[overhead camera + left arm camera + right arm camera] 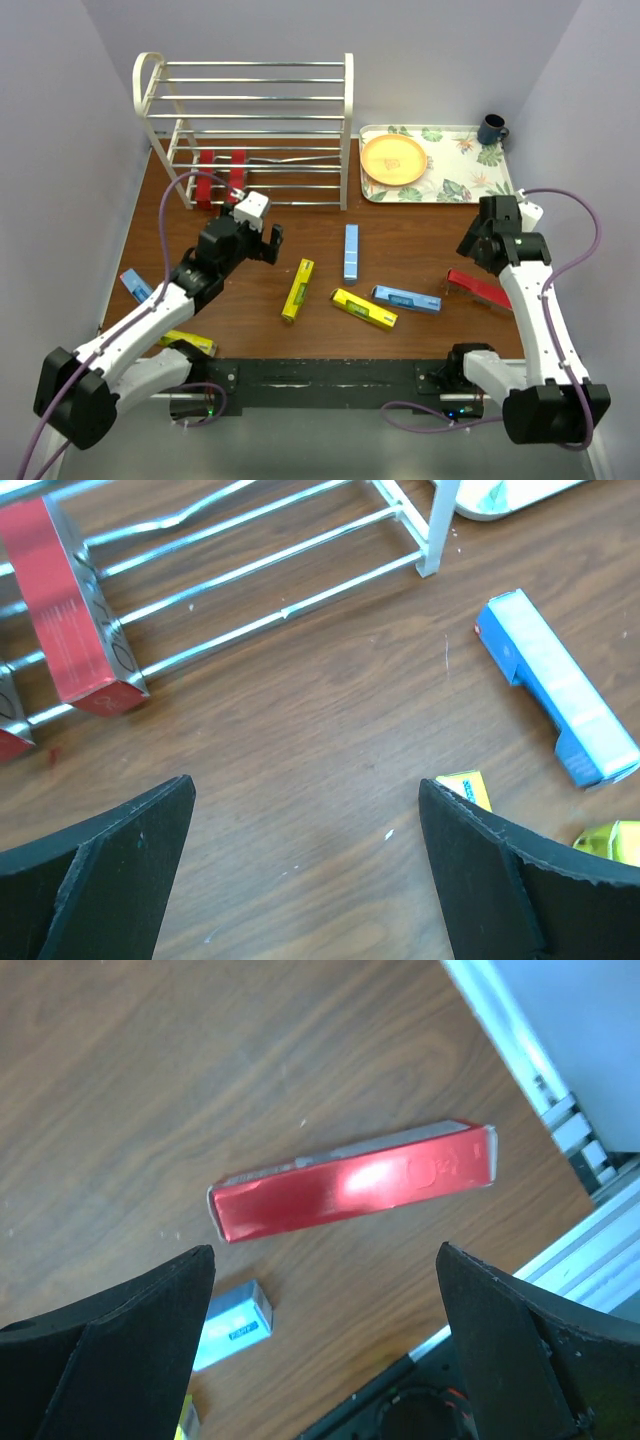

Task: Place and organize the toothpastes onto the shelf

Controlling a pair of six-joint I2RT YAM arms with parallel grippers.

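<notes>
Tabletop (150,1070); red carton (350,1182) unobstructed from right wrist

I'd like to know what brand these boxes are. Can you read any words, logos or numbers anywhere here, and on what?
Nothing can be read anywhere.
Loose red carton: faint round mark, lost in glare.
Light blue carton: small dark label, too blurred.
Racked red carton on the shelf: end-flap marks, illegible.
Yellow carton: print too small.
</notes>
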